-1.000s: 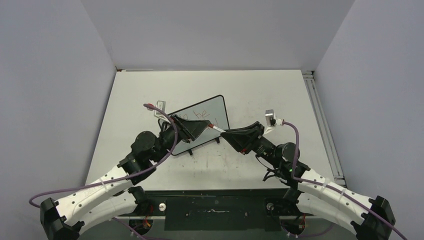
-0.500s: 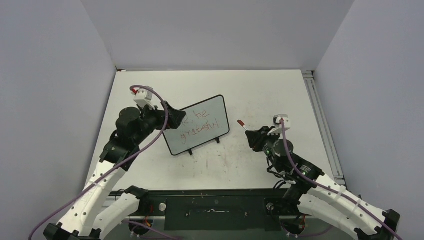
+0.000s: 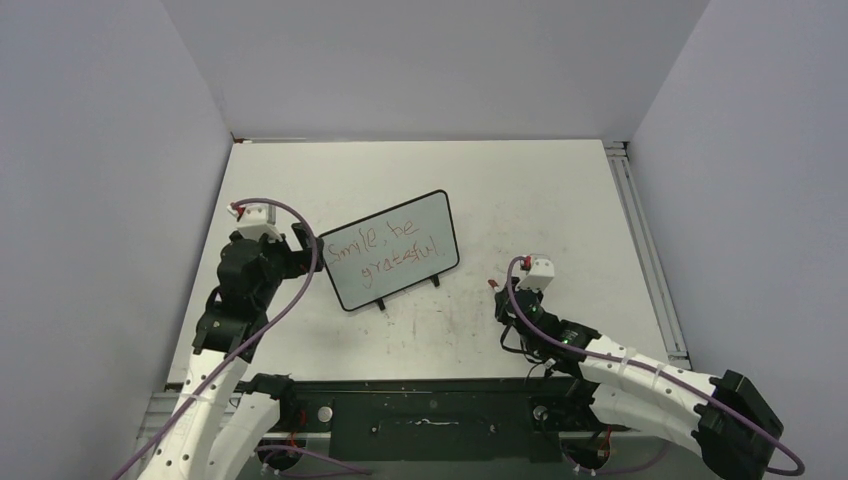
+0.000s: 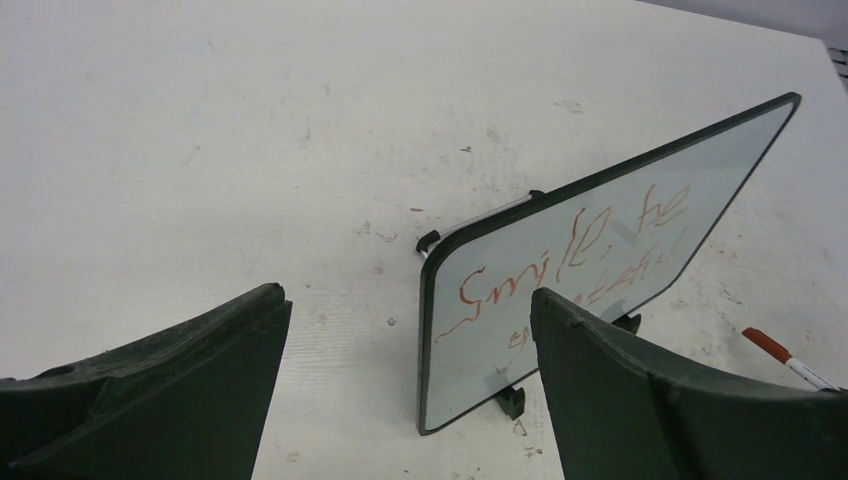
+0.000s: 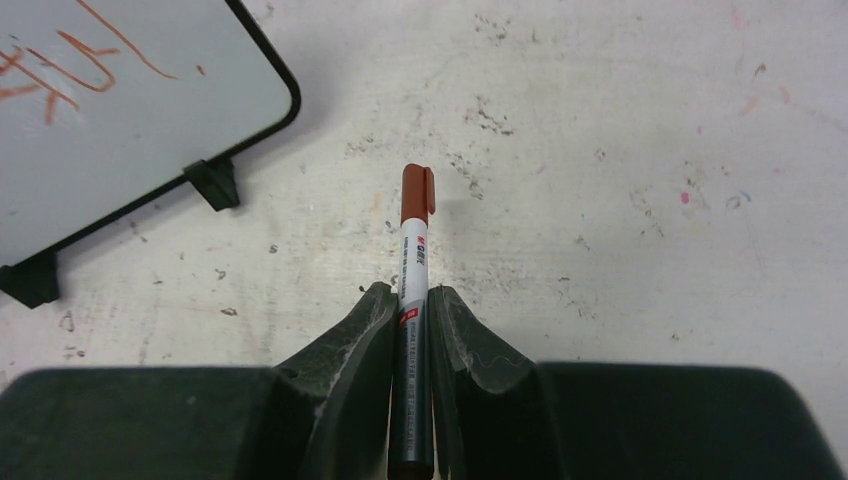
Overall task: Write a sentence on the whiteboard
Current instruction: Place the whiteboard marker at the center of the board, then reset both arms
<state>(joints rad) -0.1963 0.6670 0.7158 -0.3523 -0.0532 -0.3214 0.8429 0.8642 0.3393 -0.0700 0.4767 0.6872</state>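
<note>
Writing on the whiteboard [image 3: 390,262] looks done, so the right gripper [image 5: 411,292], squeezing the pen [image 5: 416,240], should lay it down; the left gripper [image 4: 410,298] is wide open, empty.

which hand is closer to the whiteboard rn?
Left. The left hand, open, is just off the whiteboard's left edge, not touching. The right hand, shut on the marker, is farther off, beyond the board's right foot.

Upright whiteboard [image 4: 585,265] beyond wide-spread, empty fingers [image 4: 180,400]

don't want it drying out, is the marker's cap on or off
On: the red cap covers the tip of the marker held in the right gripper.
</note>
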